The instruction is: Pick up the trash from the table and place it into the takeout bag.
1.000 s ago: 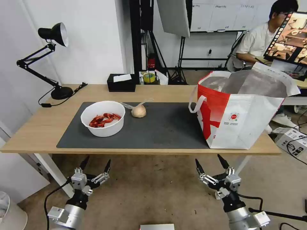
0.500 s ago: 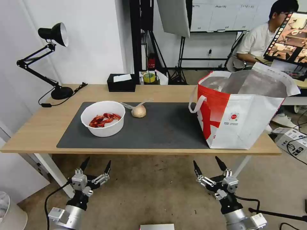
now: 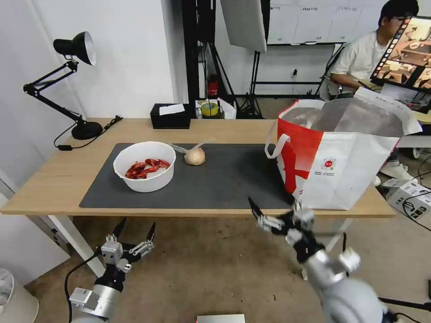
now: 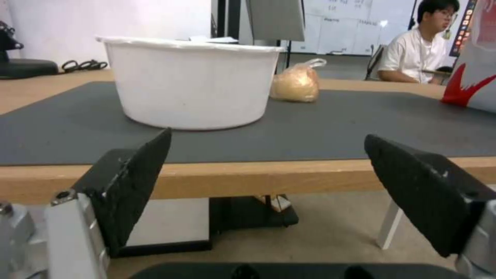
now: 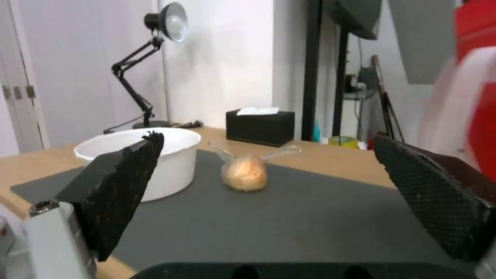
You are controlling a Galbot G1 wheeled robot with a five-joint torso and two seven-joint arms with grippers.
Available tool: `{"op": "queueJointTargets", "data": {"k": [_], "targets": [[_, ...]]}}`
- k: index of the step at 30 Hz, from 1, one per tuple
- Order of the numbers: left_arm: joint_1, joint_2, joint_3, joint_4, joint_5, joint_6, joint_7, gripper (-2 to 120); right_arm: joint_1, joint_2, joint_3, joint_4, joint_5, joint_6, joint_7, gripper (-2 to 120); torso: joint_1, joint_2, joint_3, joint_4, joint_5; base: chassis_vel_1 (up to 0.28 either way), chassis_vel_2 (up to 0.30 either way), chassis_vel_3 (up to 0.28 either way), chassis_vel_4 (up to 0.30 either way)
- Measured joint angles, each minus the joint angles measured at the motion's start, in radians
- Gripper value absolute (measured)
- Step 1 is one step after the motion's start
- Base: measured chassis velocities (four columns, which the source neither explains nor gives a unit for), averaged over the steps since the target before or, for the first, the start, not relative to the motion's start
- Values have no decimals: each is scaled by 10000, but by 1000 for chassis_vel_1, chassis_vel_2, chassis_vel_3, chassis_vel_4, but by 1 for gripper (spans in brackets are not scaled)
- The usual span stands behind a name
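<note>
On the table (image 3: 54, 179), a white bowl (image 3: 144, 166) of red crayfish shells sits at the left of the dark mat (image 3: 224, 179). A clear bag with a beige lump (image 3: 195, 155) lies just to its right. The white and red takeout bag (image 3: 336, 157) stands open at the table's right end. My right gripper (image 3: 274, 206) is open, raised to the table's front edge near the takeout bag's left corner. In its wrist view the right gripper (image 5: 267, 136) faces the lump (image 5: 244, 174) and the bowl (image 5: 181, 155). Low before the table, my left gripper (image 3: 136, 226) is open, with the bowl (image 4: 191, 81) ahead of it.
A black desk lamp (image 3: 74, 49) stands at the table's back left, its cord trailing on the wood. A black tissue box (image 3: 169, 116) sits at the back edge. White table legs (image 3: 74, 242) stand beside the left arm. A cardboard box (image 3: 411, 197) lies on the floor at the right.
My right arm has swung up and to the left, from about table height in front of the table to the table's front edge. The left gripper has barely moved.
</note>
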Motion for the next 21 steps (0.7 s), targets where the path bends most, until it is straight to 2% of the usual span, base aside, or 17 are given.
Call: {"op": "queueJointTargets", "data": {"k": [2,3,6,8,10,11,14,16,18,19,21], "targets": [[33,6,-57,18,-44,-1,-1,100,2118,-210,-1277,-873,540,-164,126,100,0,1,0,-2,-1,0,0,0,0],[33,6,-57,18,-44,-1,-1,100,2118,-210,-1277,-873,540,-164,126,100,0,1,0,-2,-1,0,0,0,0],[52,15,-133,25,-190,0,-18,100,4222,33,-2848,-1864,930,-358,365,100,1,0,0,0,-2,0,0,0,0],[62,14,-166,24,-206,-1,-26,100,4652,173,-3202,-2107,1065,-436,457,100,1,0,0,-1,-5,0,0,0,0],[130,14,-280,4,-230,1,-25,100,5941,764,-4118,-2879,1472,-685,798,100,0,0,0,-1,-2,0,0,0,0],[130,14,-280,4,-230,1,-25,100,5941,764,-4118,-2879,1472,-685,798,100,0,0,0,-1,-2,0,0,0,0],[250,20,-425,-33,-247,0,-29,100,7355,1627,-4960,-3983,1778,-941,1133,100,1,-1,0,1,-2,0,0,0,0],[263,20,-439,-35,-247,0,-28,100,7511,1747,-5047,-4139,1807,-997,1197,100,1,-1,0,2,-1,0,0,0,0],[338,-83,-526,-35,-244,-1,-31,100,8542,2614,-5654,-5158,2152,-1884,1928,100,0,0,-1,0,-4,0,0,0,0],[338,-83,-526,-35,-244,-1,-31,100,8542,2614,-5654,-5158,2152,-1884,1928,100,0,0,-1,0,-4,0,0,0,0],[351,-170,-532,-26,-222,-4,-25,100,8985,3094,-5891,-5817,2263,-2255,2113,100,1,-1,-1,1,-4,0,0,0,0]]}}
